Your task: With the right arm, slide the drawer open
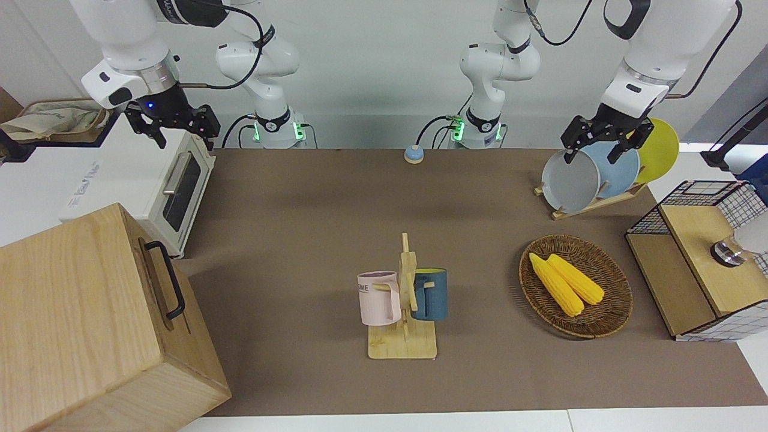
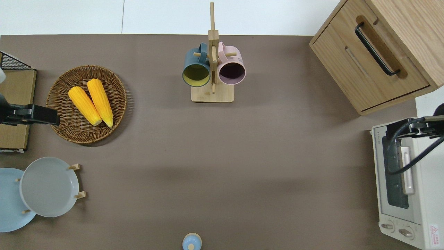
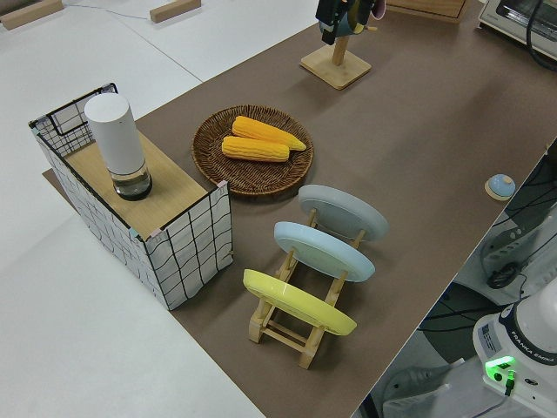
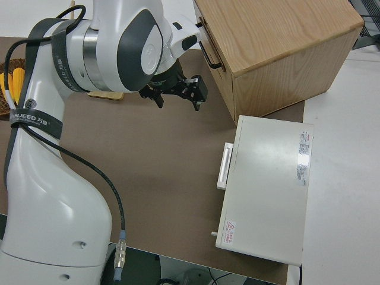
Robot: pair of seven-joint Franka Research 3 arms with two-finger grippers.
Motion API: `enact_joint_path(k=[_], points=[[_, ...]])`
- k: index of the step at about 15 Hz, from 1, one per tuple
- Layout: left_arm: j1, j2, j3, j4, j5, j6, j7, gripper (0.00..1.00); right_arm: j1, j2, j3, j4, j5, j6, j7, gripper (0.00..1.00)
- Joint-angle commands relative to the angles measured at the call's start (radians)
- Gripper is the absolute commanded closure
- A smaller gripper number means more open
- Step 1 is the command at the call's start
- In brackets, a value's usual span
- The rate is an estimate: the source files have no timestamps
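The big wooden cabinet (image 2: 409, 31) sat at the table's corner farthest from the robots, at the right arm's end. Its drawer (image 2: 371, 66) was shut, its black handle (image 2: 376, 48) untouched. The white toaster oven (image 2: 409, 187) stood nearer to the robots. The right gripper (image 1: 180, 129) hung over the oven, fingers spread, holding nothing. The left arm was parked.

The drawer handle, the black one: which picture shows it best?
The overhead view. There the handle lies whole and unblocked across the shut drawer. The front view shows it too, but slanted at the cabinet's edge. In the right side view the arm leaves most of it in sight. The left side view misses it.
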Motion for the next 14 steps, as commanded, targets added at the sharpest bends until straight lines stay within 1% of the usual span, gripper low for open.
enact_joint_path(k=[1, 3, 7, 8, 9, 10, 11, 13, 14], points=[[-0.017, 0.012, 0.016, 0.020, 0.014, 0.001, 0.006, 0.00, 0.007, 0.012, 0.010, 0.019, -0.019, -0.020, 0.011, 0.011], [-0.017, 0.012, 0.016, 0.020, 0.014, 0.001, 0.006, 0.00, 0.016, 0.012, 0.022, 0.021, -0.062, -0.020, 0.014, 0.011], [-0.017, 0.012, 0.016, 0.020, 0.014, 0.001, 0.006, 0.00, 0.123, 0.026, 0.022, 0.021, -0.252, -0.022, 0.015, 0.011], [-0.017, 0.012, 0.016, 0.020, 0.014, 0.001, 0.006, 0.00, 0.129, 0.029, 0.024, 0.021, -0.281, -0.026, 0.014, 0.011], [-0.017, 0.012, 0.016, 0.020, 0.014, 0.001, 0.006, 0.00, 0.126, 0.039, 0.049, 0.021, -0.309, -0.028, 0.014, 0.011], [-0.017, 0.012, 0.016, 0.020, 0.014, 0.001, 0.006, 0.00, 0.116, 0.041, 0.085, 0.021, -0.352, -0.026, 0.014, 0.011], [-0.017, 0.012, 0.016, 0.020, 0.014, 0.001, 0.006, 0.00, 0.114, 0.050, 0.114, 0.021, -0.415, -0.026, 0.014, 0.011], [-0.017, 0.012, 0.016, 0.020, 0.014, 0.001, 0.006, 0.00, 0.122, 0.072, 0.154, 0.015, -0.519, -0.026, 0.014, 0.011], [-0.017, 0.012, 0.016, 0.020, 0.014, 0.001, 0.006, 0.00, 0.128, 0.082, 0.166, 0.010, -0.567, -0.026, 0.011, 0.011]])
